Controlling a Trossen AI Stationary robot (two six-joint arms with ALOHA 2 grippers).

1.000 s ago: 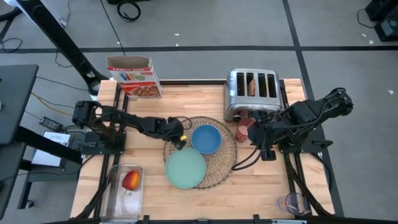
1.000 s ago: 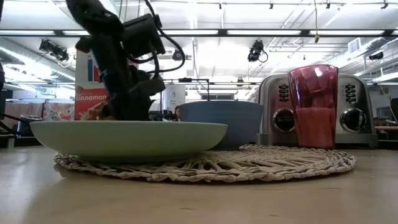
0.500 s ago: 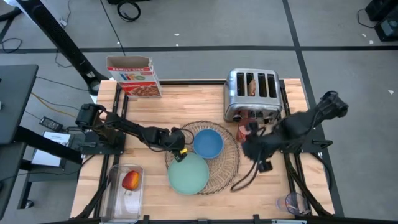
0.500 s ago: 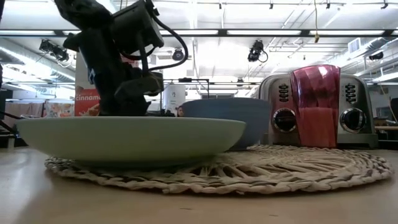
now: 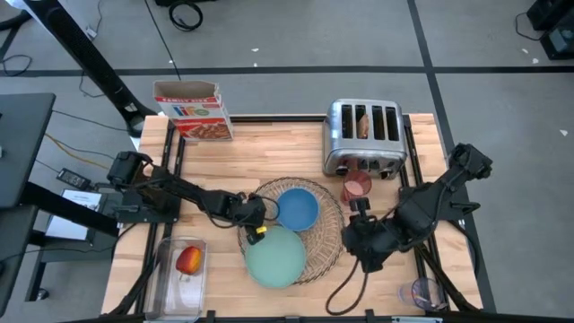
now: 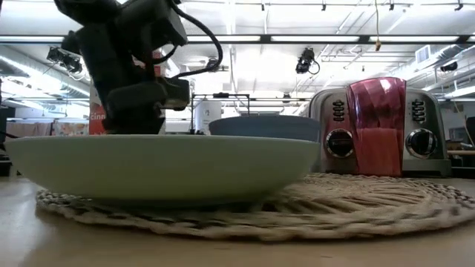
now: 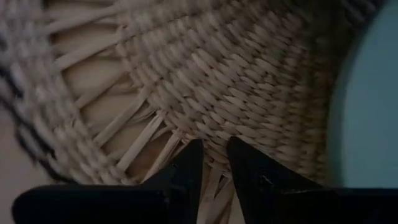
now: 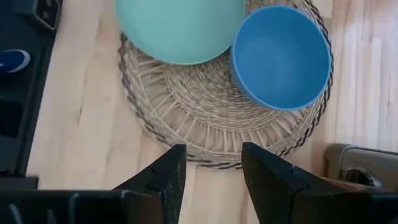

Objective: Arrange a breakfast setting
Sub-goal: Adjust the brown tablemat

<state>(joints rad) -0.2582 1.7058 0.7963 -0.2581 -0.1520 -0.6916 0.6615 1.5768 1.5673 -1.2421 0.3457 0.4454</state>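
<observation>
The cereal box (image 6: 99,119) shows the letters "cin" in the low view. Nothing else is readable.

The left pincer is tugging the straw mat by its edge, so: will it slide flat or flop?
The mat looks loosely woven, so its edge probably bends. The plate and bowl weigh it down, so it likely drags flat.

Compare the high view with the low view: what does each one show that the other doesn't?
Only the high view shows the apple in the clear bin, the right end effector beside the placemat, and toast in the toaster. Only the low view shows the ceiling lights and room behind. Both show the green plate, blue bowl, pink cup, cereal box and left end effector.
</observation>
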